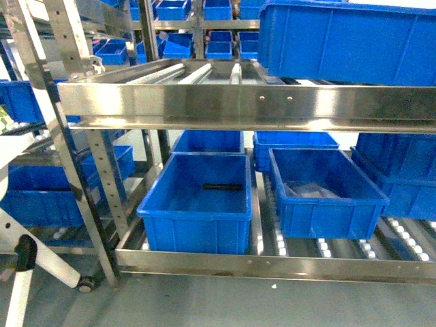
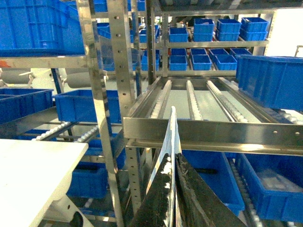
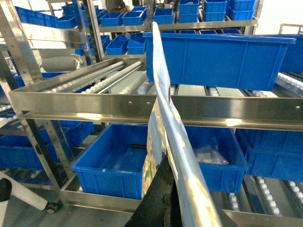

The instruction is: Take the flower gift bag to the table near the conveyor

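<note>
– Since the gift bag (image 3: pixel 163 109) isn't down yet, what's the risk?

– Mainly a snag. The conveyor (image 1: pixel 238 102) is right in front of me, and its steel front rail (image 3: pixel 142 106) crosses behind the bag's top edge in both wrist views. If I swing without clearing it, I reckon the bag catches or creases. Second risk is slip: the bag is thin, glossy and held low, so a quick turn could tug it loose. If both arms hold the same bag, moving them apart could tear it.

– Left pincer?

– Left pincer (image 2: pixel 174 189) is pressed together on the gift bag (image 2: pixel 171 137). Black fingers sit on either side, and the bag stands up between them, edge-on.

– Right?

– Right pincer (image 3: pixel 163 198) looks clamped on it too. One dark finger (image 3: pixel 156 194) shows against the printed side and the other is hidden behind the bag, so that's a judgement.

– One bag or two?

– Can't tell. The head view shows neither bag nor pincers, just the conveyor and blue bins (image 1: pixel 194 197).

– And the target?

– The table (image 2: pixel 33 170) is at the lower left of the left wrist view, beside the conveyor frame and well apart from the bag. The carry is unfinished and the next move goes left.
</note>
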